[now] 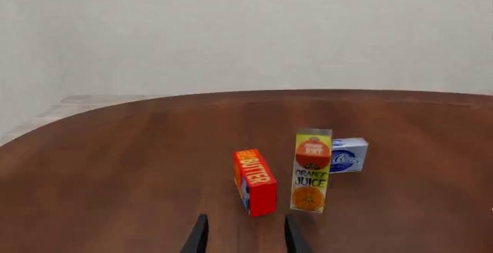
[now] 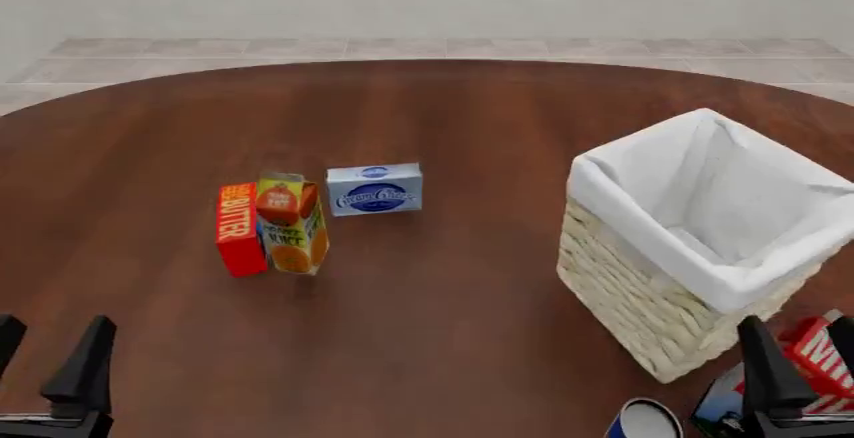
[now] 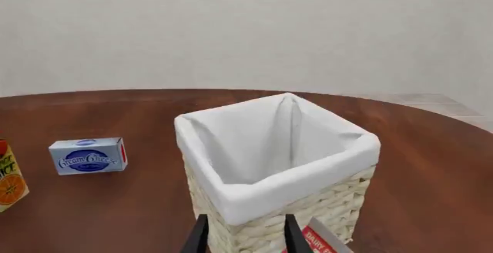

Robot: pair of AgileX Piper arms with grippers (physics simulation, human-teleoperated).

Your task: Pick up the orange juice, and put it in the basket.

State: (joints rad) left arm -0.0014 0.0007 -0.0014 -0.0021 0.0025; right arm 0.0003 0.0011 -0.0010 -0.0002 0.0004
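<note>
Front view: both claws, left claw and right claw, stand released. Orange juice lies ahead of the left claw; basket stands just ahead of the right, interior showing only lining.

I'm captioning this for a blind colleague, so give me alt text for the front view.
On a round brown table, an upright orange juice carton stands between a red butter box and a blue-and-white box, with a white-lined wicker basket to the right. Both open claws, left and right, sit at the near edge, holding nothing.
</note>
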